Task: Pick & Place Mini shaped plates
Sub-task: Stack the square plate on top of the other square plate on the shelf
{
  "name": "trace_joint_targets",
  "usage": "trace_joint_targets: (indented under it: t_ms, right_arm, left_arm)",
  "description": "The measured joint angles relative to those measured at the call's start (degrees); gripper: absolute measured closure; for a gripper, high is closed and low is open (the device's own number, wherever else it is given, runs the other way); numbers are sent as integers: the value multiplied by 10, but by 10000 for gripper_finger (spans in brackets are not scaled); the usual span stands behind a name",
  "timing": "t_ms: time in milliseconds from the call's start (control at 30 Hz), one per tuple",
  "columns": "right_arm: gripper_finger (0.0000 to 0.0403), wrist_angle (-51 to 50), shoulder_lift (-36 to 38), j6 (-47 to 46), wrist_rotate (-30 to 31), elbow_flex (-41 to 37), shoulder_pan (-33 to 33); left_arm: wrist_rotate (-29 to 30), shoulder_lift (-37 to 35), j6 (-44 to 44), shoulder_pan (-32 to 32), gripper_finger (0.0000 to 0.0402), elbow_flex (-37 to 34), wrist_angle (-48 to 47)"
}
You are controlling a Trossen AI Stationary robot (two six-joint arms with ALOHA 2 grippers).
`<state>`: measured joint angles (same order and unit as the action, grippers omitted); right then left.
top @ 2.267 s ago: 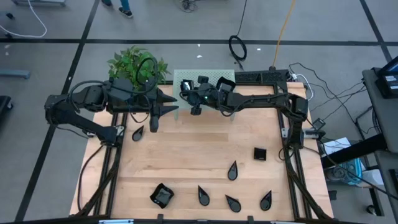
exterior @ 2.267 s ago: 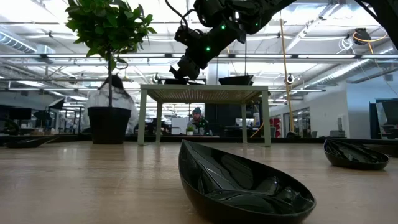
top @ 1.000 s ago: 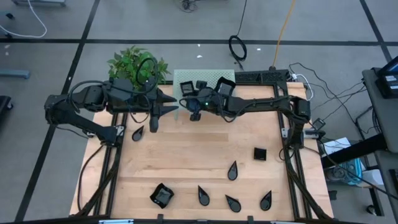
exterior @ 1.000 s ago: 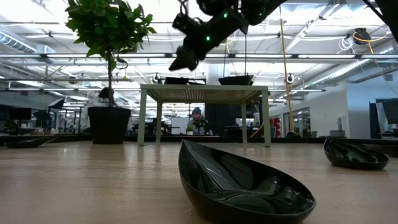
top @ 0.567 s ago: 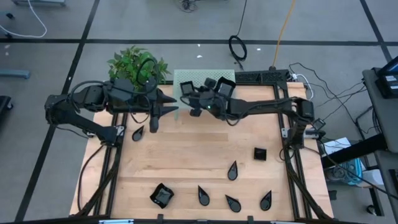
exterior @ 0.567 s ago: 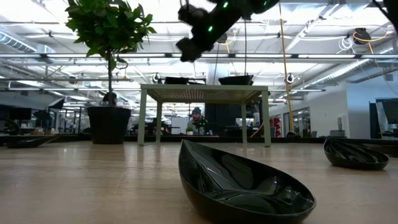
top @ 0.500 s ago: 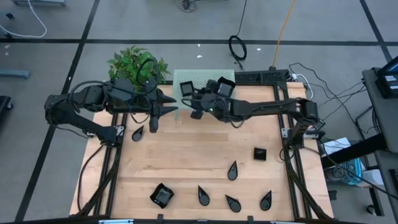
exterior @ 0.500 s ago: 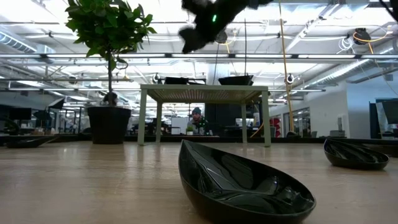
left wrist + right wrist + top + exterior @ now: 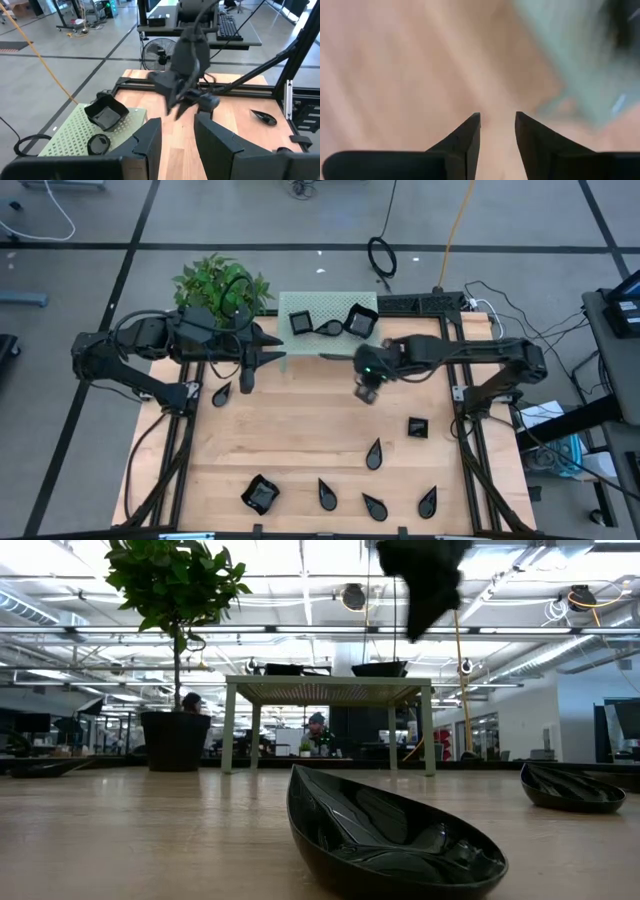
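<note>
Off the green perforated stand (image 9: 318, 306) at the table's (image 9: 300, 430) far edge and out over bare wood at mid-table with the right gripper (image 9: 365, 388), which was parked at the stand's front lip a second ago. Jaws spread with nothing between them; past the two dark fingers (image 9: 470, 135) in the right wrist view, blurred boards and part of the green stand.

Left behind on the stand, side by side: three of the mini shaped plates, namely a flat square (image 9: 300, 322), a small dish (image 9: 328, 328) of unclear outline and a wavy-edged square (image 9: 360, 321).

Reads as one delivery finished and the trip for the next piece begun.

Still to collect on the wood: a small square plate (image 9: 418, 427) and a teardrop (image 9: 373, 453) nearest the travelling gripper, a second wavy-edged plate (image 9: 261, 495) near the front edge, three front teardrops (image 9: 375, 505) beside it, and a lone teardrop (image 9: 221, 393) over on the left.

Seen from table height, high above the big foreground teardrop (image 9: 390, 840), well clear of every dish.

Waiting unmoved at the stand's left corner, beside the potted plant (image 9: 222, 283): the left gripper (image 9: 177, 135), jaws apart and empty.

Roughly a third of the visible plates placed, by the look of it.
</note>
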<state>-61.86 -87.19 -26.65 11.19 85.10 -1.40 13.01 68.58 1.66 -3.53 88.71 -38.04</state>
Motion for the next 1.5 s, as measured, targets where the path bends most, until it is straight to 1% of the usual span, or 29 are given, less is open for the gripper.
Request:
trace_joint_targets:
  t_ms: [67,133,233,367,533,633,733,900,1200,1300,1433,1500]
  right_arm:
    - [294,-67,15,-14,-25,-16,9]
    - [293,-115,28,-16,-32,-44,21]
    - [293,-137,53,-11,-78,-109,31]
    - [293,-102,88,-7,-142,-215,36]
    - [296,-13,121,9,-200,-341,35]
    - [301,23,129,15,-219,-399,35]
    - [304,40,128,18,-219,-440,35]
    - [305,81,129,19,-215,-478,35]
    - [311,147,130,21,-220,-511,35]
    - [331,149,130,20,-220,-512,35]
    - [385,157,130,19,-227,-512,35]
    - [395,158,130,14,-228,-512,35]
  left_arm:
    - [0,0,0,0,282,0,0]
    - [0,0,0,0,282,0,-5]
    - [0,0,0,0,282,0,-17]
    - [0,0,1,0,282,0,-38]
    - [0,0,1,0,282,0,-38]
    - [1,0,1,0,282,0,-38]
    - [1,0,2,0,282,0,-37]
    - [2,0,4,0,282,0,-31]
    - [5,0,3,0,282,0,9]
    - [5,0,3,0,282,0,10]
    - [5,0,3,0,282,0,10]
    - [5,0,3,0,282,0,10]
